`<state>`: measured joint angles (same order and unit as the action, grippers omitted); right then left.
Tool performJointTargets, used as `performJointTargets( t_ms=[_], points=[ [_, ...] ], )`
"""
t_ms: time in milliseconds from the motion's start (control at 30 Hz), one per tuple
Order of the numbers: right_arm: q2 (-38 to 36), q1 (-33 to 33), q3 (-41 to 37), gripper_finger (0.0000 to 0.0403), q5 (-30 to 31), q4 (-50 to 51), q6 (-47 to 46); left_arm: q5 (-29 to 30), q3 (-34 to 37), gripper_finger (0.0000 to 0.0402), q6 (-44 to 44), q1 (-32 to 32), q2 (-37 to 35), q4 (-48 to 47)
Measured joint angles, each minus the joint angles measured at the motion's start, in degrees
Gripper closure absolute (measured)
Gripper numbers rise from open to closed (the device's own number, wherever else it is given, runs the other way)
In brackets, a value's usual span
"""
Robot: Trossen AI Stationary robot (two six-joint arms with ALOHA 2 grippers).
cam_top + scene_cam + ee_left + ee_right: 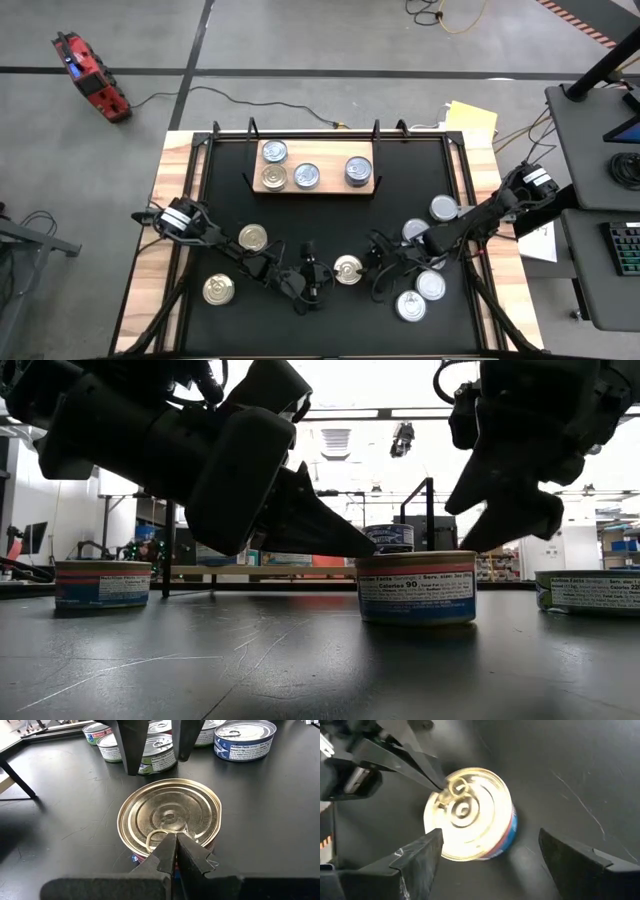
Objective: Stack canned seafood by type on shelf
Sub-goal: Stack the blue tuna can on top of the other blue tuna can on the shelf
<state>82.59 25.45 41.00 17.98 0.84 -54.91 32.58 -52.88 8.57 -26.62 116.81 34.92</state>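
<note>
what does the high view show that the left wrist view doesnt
Only the high view: the shelf holding four cans, plus two gold-topped cans at the table's left. Only the left wrist view: the shut left tool touching the pull ring on the gold-topped can. Both: that can between the two tools, and silver-topped cans beyond it.

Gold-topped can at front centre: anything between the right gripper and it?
Nothing blocks the open right gripper; its fingers are still short of the gold-topped can. The shut left gripper rests its tip on the can's lid at the pull ring, on the opposite side.
</note>
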Motion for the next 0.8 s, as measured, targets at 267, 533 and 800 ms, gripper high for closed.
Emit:
performJointTargets(
  t_ms=[267, 533, 800],
  points=[
    [0.0, 0.02, -3.77, 0.0073, 0.0, -4.69, -3.1, 0.0, 0.02, 0.0401, -0.57, -0.18, 0.04, 0.0],
    [0.0, 0.02, -5.82, 0.0078, 0.0, -9.31, -3.2, 0.04, 0.09, 0.0401, -0.63, -0.58, 0.02, -1.42],
    [0.0, 0.05, -5.82, 0.0072, 0.0, -9.33, -4.4, 0.0, 0.11, 0.0401, -2.18, -0.71, 0.02, -1.45]
  ],
)
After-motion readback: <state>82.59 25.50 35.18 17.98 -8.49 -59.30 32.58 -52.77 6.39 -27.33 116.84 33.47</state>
